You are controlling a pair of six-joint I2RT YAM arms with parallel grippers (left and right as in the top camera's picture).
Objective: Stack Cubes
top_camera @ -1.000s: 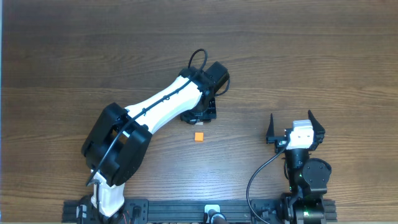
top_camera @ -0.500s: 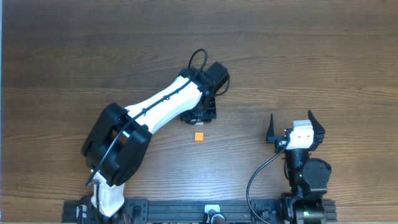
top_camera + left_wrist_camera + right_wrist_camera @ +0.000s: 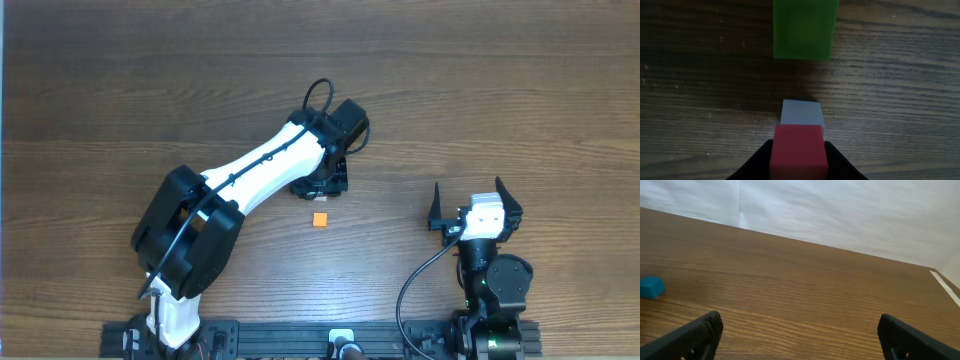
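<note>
The table (image 3: 500,100) was plain dark wood grain. A pale grey cube (image 3: 801,112) sat on it right in front of the left tool (image 3: 799,156), basically at its tips. A green cube (image 3: 805,27) lay further ahead, apart from the grey one. A little orange cube (image 3: 319,220) sat just beside that tool, on the arm-base side. A blue cube (image 3: 651,287) lay well ahead of the right tool (image 3: 799,330), off toward the left arm's side.

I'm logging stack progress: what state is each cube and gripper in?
left gripper, shut on red cube
red cube, gripped, right on top of white cube
white cube, on table, ungripped
green cube, on table, unstacked
orange cube, on table, unstacked
blue cube, on table, unstacked
right gripper, open, empty
</note>
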